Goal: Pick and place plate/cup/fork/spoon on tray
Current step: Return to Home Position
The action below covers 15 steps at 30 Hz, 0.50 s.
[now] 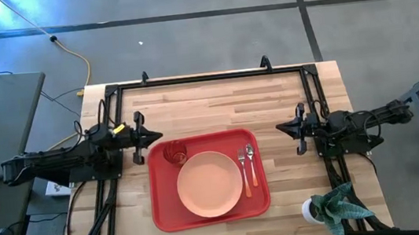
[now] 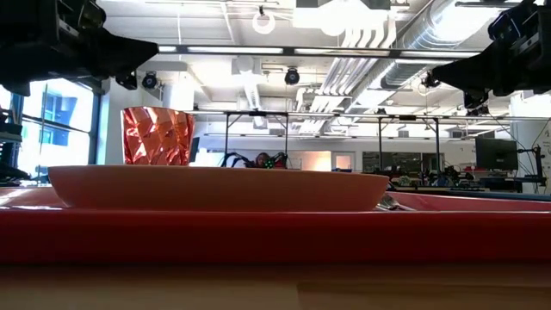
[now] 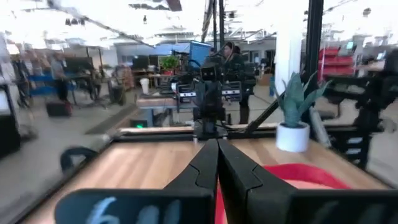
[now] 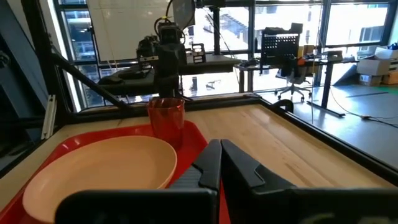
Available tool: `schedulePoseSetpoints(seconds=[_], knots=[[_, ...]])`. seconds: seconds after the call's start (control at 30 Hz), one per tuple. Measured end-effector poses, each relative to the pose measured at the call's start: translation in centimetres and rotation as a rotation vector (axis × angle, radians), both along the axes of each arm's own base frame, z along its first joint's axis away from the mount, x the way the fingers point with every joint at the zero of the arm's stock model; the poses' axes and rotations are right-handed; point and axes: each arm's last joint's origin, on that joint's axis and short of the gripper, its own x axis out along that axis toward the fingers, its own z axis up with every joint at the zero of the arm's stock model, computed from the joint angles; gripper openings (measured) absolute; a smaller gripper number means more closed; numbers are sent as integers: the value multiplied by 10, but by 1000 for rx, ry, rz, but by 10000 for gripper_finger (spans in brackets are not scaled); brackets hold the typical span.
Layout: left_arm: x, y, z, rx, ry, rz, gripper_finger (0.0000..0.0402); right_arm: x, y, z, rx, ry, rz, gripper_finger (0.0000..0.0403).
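Hanging off either end of the tray (image 1: 161,210) with left gripper (image 1: 158,137) and right gripper (image 1: 279,128) pinched shut on nothing, thanks to plate (image 1: 210,184), cup (image 1: 175,153), fork (image 1: 244,175) and probably spoon (image 1: 252,168) already aboard.

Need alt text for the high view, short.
Overhead: a red tray on the wooden table holds a pink plate, an orange cup in the corner nearest the left gripper, and a fork and spoon on the plate's right-arm side. The left gripper and right gripper sit off the tray's two ends, fingers shut.
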Motion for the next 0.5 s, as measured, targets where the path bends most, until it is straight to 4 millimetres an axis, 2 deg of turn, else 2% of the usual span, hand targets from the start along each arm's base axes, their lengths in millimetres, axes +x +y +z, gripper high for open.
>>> schedulePoseSetpoints(seconds=[0.13,0.4,0.5], knots=[[-3,-3,-3,-86,37,-109,0,0,0,0,0,0,0,0],[-28,-7,5,-69,-58,-165,0,0,0,0,0,0,0,0],[-28,-7,1,-109,-2,-254,0,0,0,0,-1,1,1,0]])
